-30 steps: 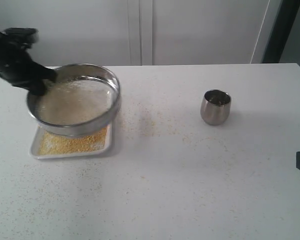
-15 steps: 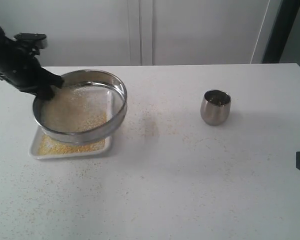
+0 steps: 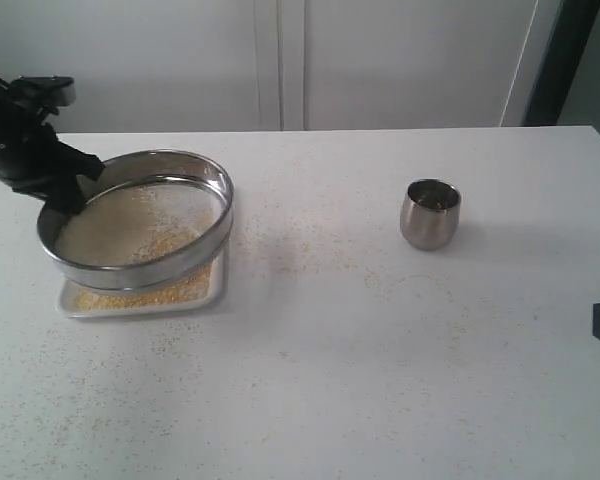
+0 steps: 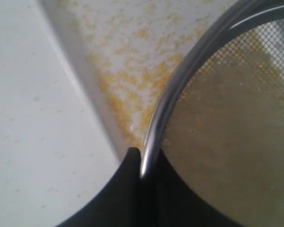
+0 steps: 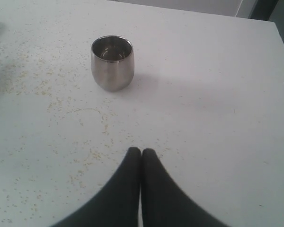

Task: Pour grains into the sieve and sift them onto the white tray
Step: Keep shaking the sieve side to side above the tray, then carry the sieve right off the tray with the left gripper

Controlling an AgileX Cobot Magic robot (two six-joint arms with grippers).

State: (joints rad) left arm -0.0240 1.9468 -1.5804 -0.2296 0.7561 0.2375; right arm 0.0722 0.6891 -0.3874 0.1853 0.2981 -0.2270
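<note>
The left gripper (image 4: 142,163) pinches the rim of the sieve (image 3: 140,268) between its 2 fingers, on the ring's far left side. The sieve hangs over the white tray (image 3: 140,313), on the left part of the table (image 3: 380,360). Yellow grains (image 3: 175,290) lie on the tray and paler ones on the mesh. The right gripper (image 5: 141,158) has its fingers pressed together, well away from the steel cup (image 5: 112,63).
</note>
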